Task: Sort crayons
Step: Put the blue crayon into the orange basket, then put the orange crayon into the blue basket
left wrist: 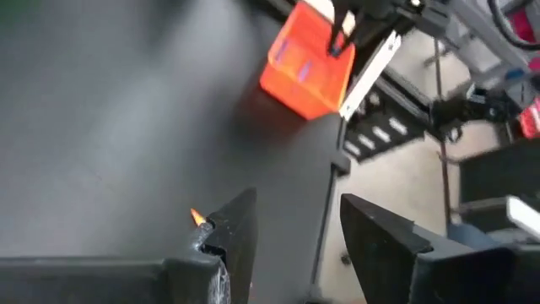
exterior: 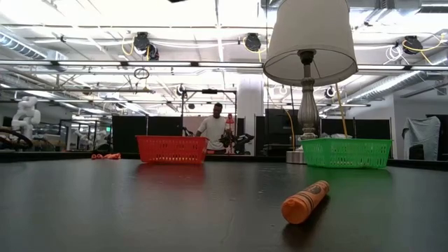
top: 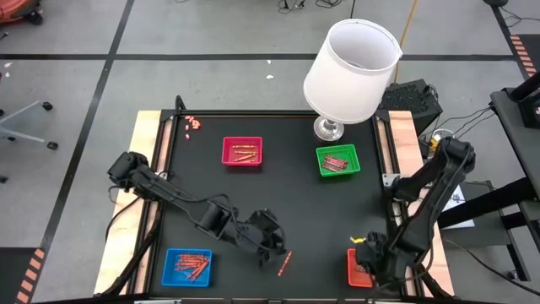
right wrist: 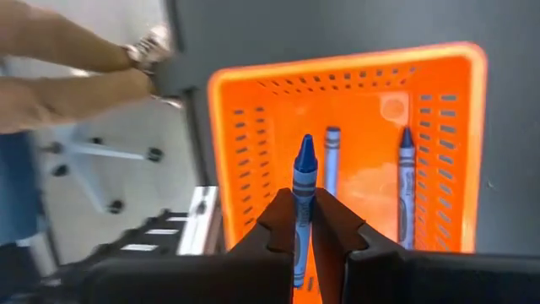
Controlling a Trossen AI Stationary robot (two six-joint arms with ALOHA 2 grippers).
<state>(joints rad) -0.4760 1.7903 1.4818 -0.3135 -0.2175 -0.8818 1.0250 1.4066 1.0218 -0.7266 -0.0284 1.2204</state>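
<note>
The right gripper [right wrist: 305,221] pinches a blue crayon [right wrist: 303,190] between its dark fingers, point forward, directly above an orange tray [right wrist: 253,152] at the near right corner of the table. Two more blue crayons [right wrist: 407,181] lie flat on that tray's perforated floor, side by side and apart from each other. In the high view this tray [top: 354,272] shows partly under the right arm, close to the table's edge.

The left gripper [top: 268,241] hangs low over the near middle of the black table [top: 304,211] with its fingers spread and nothing between them. An orange crayon [top: 284,263] lies loose on the bare mat just beside it, on the side toward the right arm; in the low view that crayon [exterior: 305,201] is a round paper-wrapped stick lying flat, with open table around it.

A blue tray [top: 187,266] with orange and pink crayons sits at the near left corner. A red tray [top: 242,152] and a green tray [top: 338,161], both of latticed plastic, stand toward the far side, each holding a few crayons. A small heap of crayons [top: 193,124] lies at the far left corner. A lamp [top: 351,72] with a white shade stands at the far edge, right behind the green tray. Between the far trays and the arms the mat is smooth and unoccupied
</note>
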